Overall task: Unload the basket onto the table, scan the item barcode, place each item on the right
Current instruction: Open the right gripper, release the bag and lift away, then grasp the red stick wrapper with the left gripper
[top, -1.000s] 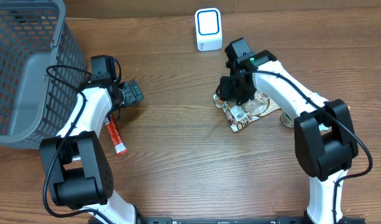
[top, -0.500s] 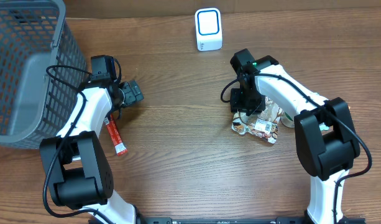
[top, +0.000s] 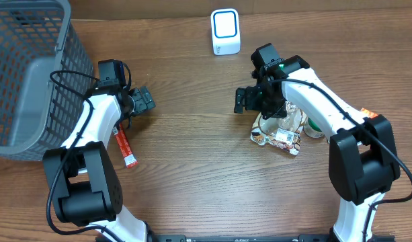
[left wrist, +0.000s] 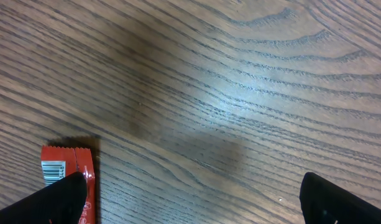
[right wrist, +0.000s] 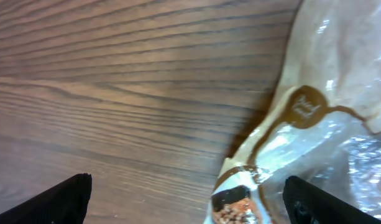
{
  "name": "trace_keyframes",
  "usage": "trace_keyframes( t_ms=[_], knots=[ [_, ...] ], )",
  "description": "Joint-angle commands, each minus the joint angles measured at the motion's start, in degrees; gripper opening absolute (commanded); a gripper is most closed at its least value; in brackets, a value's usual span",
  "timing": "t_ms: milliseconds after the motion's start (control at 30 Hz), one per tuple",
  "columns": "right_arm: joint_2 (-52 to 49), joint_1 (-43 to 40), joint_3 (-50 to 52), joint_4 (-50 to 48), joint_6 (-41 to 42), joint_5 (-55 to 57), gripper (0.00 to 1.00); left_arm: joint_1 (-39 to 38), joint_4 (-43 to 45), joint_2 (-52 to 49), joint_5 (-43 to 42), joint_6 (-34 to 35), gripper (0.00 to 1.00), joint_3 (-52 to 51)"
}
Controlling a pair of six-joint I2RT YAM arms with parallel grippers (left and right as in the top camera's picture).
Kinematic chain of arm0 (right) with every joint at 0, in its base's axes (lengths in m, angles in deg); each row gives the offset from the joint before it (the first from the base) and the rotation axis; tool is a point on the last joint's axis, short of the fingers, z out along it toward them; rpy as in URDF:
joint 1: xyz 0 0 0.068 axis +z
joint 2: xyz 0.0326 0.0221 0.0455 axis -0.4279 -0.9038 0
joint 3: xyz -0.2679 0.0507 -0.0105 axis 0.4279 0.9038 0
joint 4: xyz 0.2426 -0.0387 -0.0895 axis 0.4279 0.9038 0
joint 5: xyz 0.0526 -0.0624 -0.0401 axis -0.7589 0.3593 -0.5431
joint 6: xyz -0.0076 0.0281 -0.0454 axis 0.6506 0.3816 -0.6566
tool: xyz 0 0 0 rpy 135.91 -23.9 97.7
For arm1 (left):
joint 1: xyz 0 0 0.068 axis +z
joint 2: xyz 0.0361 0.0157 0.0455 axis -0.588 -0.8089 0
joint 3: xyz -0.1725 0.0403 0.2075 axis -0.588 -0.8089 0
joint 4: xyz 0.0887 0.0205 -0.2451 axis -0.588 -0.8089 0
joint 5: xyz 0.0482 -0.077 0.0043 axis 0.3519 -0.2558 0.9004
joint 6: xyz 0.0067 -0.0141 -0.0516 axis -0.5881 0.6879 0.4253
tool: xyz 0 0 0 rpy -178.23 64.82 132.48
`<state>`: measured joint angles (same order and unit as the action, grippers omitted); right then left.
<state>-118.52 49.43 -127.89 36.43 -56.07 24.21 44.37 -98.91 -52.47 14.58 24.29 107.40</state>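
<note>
The item here is the snack packet (top: 279, 133), lying flat on the table (top: 192, 175) just under the right arm and well apart from the scanner (top: 225, 31) up at the far edge. There's a white barcode label (top: 284, 136) on it, facing up as far as we can tell from overhead. The right gripper (top: 249, 101) hangs just beside the packet's upper-left corner, jaws spread wide with nothing in them. In the wrist view the packet's edge sits off to the right below it.

If we were doing this step, we'd pinch the packet at an edge away from that label. Crinkly film creases easily, and a wrinkled or covered barcode probably won't read. Then we'd lift it and turn the label side square to the scanner's blue-rimmed window.

Material-wise, the packet is glossy film, part clear and part cream with brown print. It's puffy and uneven, so we reckon it'll be slippery and floppy. The scanner is a small rounded block of white plastic. The table is wood grain with a slight sheen.

Further out, the left gripper (top: 142, 101) is wide and empty too, near a slim red wrapped bar (top: 125, 149). A grey plastic basket (top: 31, 74) sits at the left.
</note>
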Motion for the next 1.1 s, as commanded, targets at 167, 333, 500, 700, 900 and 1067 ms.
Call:
trace_keyframes(
  t_ms=[167,333,500,700,900,1067],
  knots=[
    [1.5,0.0,-1.1,-3.7,0.1,-2.3,1.0,0.3,0.2,-0.6,0.5,-0.9,1.0,1.2],
    [1.5,0.0,-1.1,-4.9,0.1,-2.3,1.0,0.3,8.2,-0.6,0.6,-0.9,1.0,1.1],
    [1.5,0.0,-1.1,-4.9,0.1,-2.3,1.0,0.2,10.8,-0.6,-2.1,-0.8,1.0,1.1],
    [1.5,0.0,-1.1,-4.9,0.1,-2.3,1.0,0.2,5.0,-0.6,-17.1,-2.4,1.0,1.2],
    [1.5,0.0,-1.1,-4.9,0.1,-2.3,1.0,0.6,4.3,-0.4,-39.3,-3.0,0.04,1.2],
    [1.5,0.0,-1.1,-4.9,0.1,-2.3,1.0,1.0,4.9,-0.4,-53.5,-2.7,0.04,1.2]
  ],
)
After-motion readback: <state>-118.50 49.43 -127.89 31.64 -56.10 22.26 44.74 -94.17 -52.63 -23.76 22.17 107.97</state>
